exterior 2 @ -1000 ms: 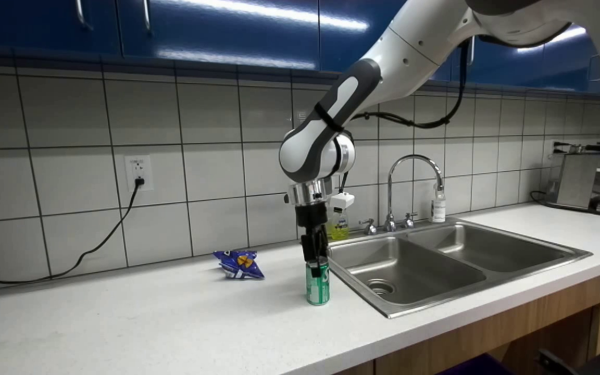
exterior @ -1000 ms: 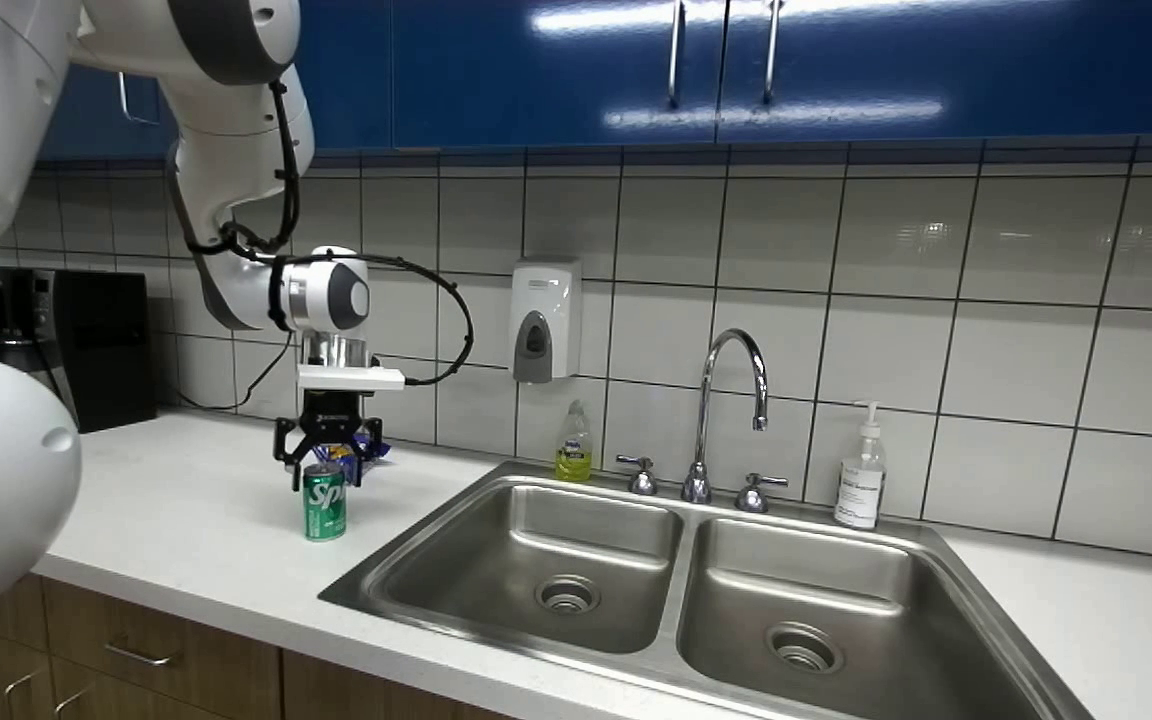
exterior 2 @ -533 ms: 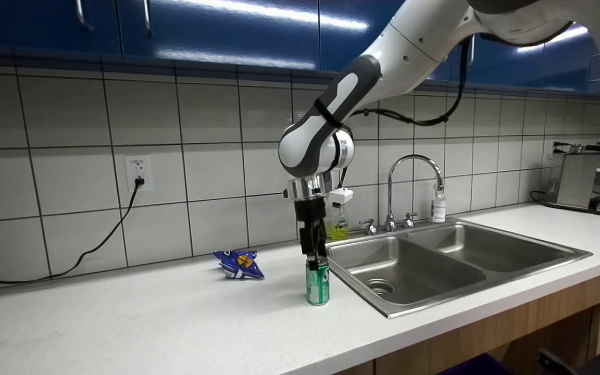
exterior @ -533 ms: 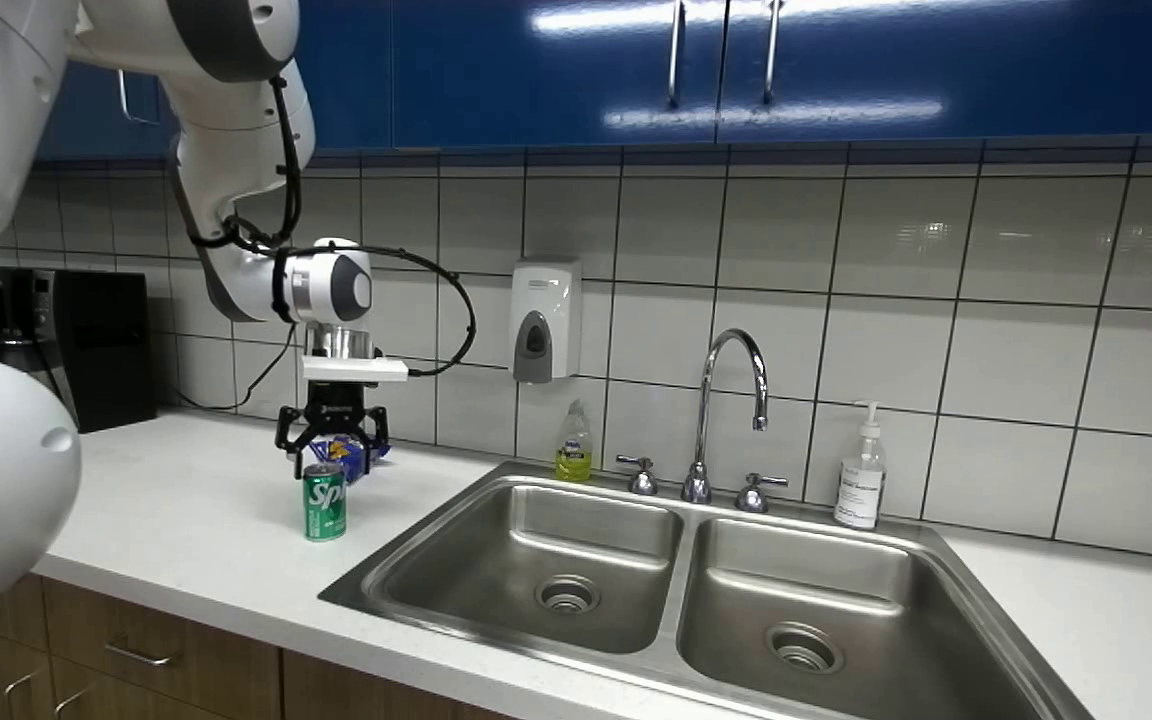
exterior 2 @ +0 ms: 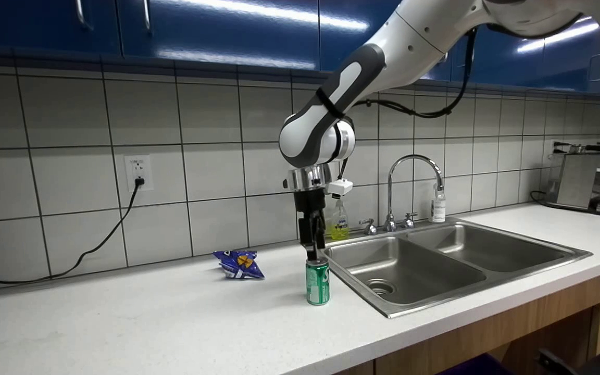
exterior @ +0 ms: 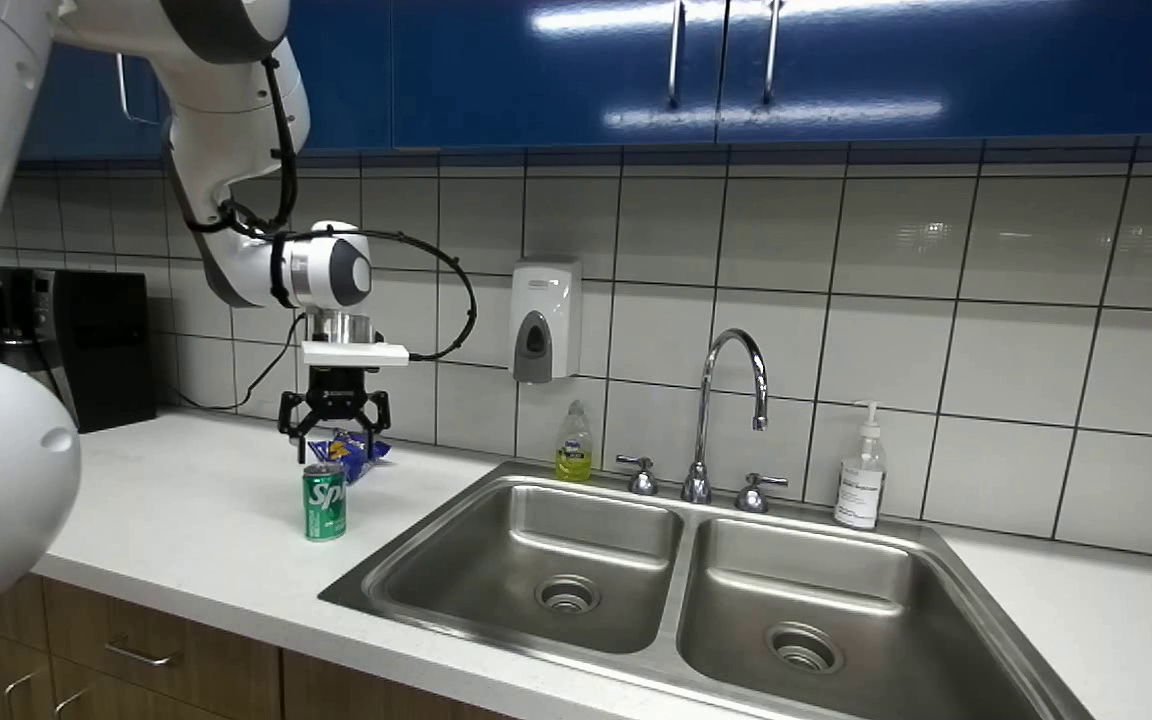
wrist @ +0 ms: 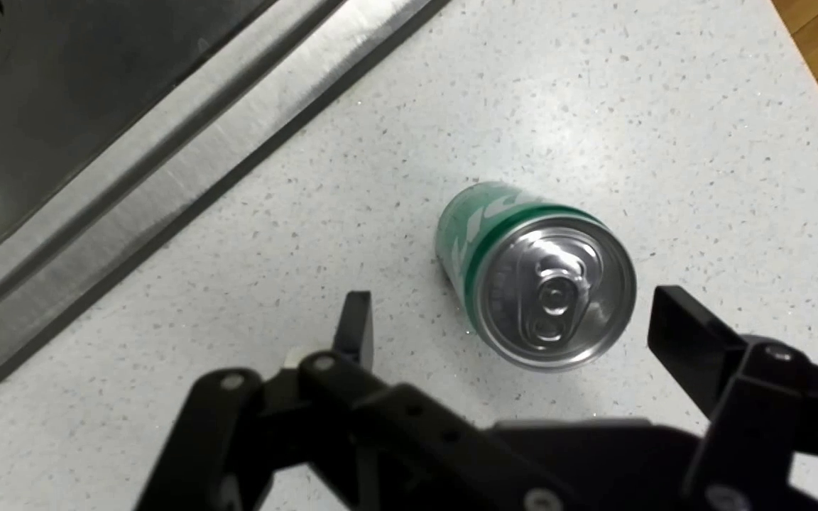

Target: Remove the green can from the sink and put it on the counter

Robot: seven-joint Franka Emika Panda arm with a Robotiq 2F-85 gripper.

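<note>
Can [wrist: 533,280] standing upright on the table [wrist: 309,248], near the sink [wrist: 203,152]. Tool [exterior: 336,456] hanging just above, spread, gripping nothing. Can likely handling slick, stiff (looking sealed, so perhaps weighty); best hold probably lying round its middle.

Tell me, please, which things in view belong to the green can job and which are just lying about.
Part of the job:
green can, upright on the counter
gripper, open, not holding the can
double sink

Just standing or lying about:
blue snack bag
bottle of yellow liquid
pump bottle
</note>
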